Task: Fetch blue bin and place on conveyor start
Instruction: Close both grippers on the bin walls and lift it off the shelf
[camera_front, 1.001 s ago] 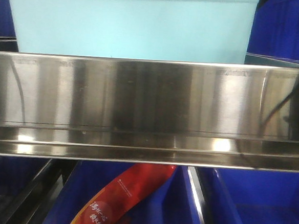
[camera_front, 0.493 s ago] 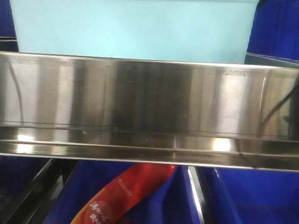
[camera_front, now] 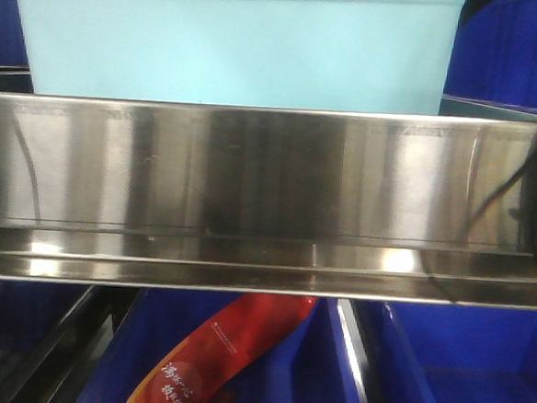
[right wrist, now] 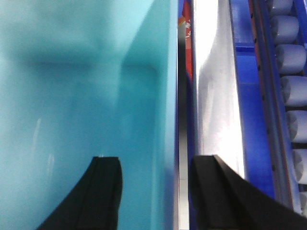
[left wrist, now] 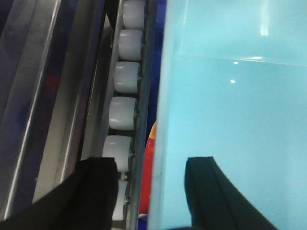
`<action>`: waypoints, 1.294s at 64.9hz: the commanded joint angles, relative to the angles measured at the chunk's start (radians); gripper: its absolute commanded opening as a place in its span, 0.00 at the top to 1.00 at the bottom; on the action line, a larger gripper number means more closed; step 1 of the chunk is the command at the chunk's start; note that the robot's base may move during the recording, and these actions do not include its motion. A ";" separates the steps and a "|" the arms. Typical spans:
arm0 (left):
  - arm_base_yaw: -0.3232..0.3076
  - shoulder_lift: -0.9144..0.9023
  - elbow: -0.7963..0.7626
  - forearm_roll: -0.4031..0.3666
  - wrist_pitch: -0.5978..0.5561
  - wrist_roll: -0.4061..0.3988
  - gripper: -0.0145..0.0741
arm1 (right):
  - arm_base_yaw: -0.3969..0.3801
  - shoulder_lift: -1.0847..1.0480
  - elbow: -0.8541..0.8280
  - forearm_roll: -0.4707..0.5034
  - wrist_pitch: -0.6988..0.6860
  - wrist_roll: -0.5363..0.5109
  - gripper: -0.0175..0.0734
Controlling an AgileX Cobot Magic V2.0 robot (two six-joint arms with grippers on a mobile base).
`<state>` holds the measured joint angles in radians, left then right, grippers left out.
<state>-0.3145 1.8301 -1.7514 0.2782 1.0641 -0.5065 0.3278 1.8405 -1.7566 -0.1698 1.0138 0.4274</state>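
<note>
blue bin (camera_front: pixel 233 47) walls straddled by l end effector (left wrist: pixel 152 191), r end effector (right wrist: pixel 156 191)

Front-facing camera is looking level, close up, at the shelf rail (camera_front: pixel 269 192), with the blue bin (camera_front: pixel 233 42) just above. Each wrist camera is looking along its own fingers at short range; the left gripper (left wrist: pixel 151 160) and right gripper (right wrist: pixel 156 159) are each framing a bin wall between fingertips. All views are sharing the bin.

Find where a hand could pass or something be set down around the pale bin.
Free: the bare floor inside the blue bin, between its walls. Tight: the slit between its left wall and the roller track, and the slit between its right wall and the steel rail.
</note>
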 commanded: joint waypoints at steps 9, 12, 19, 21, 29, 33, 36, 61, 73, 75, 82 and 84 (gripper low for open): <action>0.002 -0.005 -0.008 -0.001 -0.009 0.006 0.55 | -0.004 0.003 -0.009 -0.019 0.001 0.002 0.55; 0.002 -0.005 -0.008 -0.001 -0.009 0.006 0.55 | -0.004 0.003 -0.009 -0.019 0.003 0.002 0.55; 0.002 -0.005 -0.008 -0.001 -0.009 0.006 0.55 | -0.004 0.003 -0.009 -0.019 0.008 0.002 0.55; 0.002 -0.005 -0.008 -0.001 -0.009 0.006 0.55 | -0.004 0.003 -0.009 -0.019 0.008 0.002 0.55; 0.002 -0.005 -0.008 -0.001 -0.009 0.006 0.55 | -0.004 0.003 -0.009 -0.019 0.008 0.002 0.55; 0.002 -0.005 -0.008 -0.001 -0.009 0.006 0.55 | -0.004 0.003 -0.009 -0.019 0.008 0.002 0.55; 0.002 -0.005 -0.008 -0.001 -0.009 0.006 0.55 | -0.004 0.003 -0.009 -0.019 0.008 0.002 0.55; 0.002 0.001 -0.008 -0.001 -0.006 0.005 0.73 | -0.004 0.003 -0.009 -0.019 0.008 0.002 0.68; 0.002 0.001 -0.008 0.005 -0.008 0.005 0.96 | -0.004 0.003 -0.009 -0.019 0.003 0.002 0.98; 0.002 0.001 -0.008 0.005 -0.008 0.005 0.96 | -0.004 0.003 -0.009 -0.019 0.000 0.002 0.98; 0.002 0.001 -0.008 0.007 -0.008 0.005 0.96 | -0.004 0.003 -0.009 -0.019 0.000 0.002 0.98; 0.002 0.001 -0.008 0.007 -0.008 0.005 0.96 | -0.004 0.003 -0.009 -0.019 0.000 0.002 0.98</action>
<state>-0.3145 1.8309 -1.7514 0.2689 1.0583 -0.4982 0.3278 1.8496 -1.7571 -0.1691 1.0287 0.4317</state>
